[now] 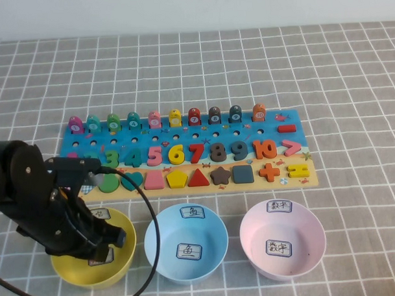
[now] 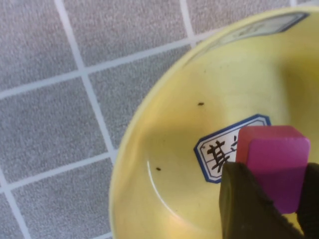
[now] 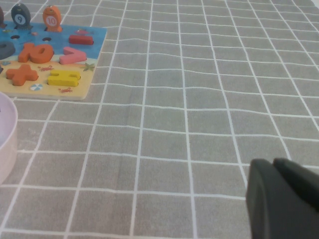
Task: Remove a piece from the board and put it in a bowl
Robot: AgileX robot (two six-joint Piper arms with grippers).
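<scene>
My left gripper (image 1: pixel 105 250) hangs inside the yellow bowl (image 1: pixel 127 257) at the front left. In the left wrist view it (image 2: pixel 279 196) is shut on the magenta-pink rectangular piece (image 2: pixel 276 157), held just above the bowl's floor (image 2: pixel 199 149) next to a white label. In the high view the piece is hidden by the gripper. The blue and tan board (image 1: pixel 184 132) lies behind the bowls with numerals, shape blocks and pegs. My right gripper (image 3: pixel 279 199) is shut and empty over bare cloth right of the board (image 3: pixel 50 59); it is outside the high view.
A light blue bowl (image 1: pixel 186 241) and a pale pink bowl (image 1: pixel 282 239) stand to the right of the yellow one. A black cable (image 1: pixel 144 202) loops from the left arm over the blue bowl's left side. A grey checked cloth (image 1: pixel 351 84) covers the table.
</scene>
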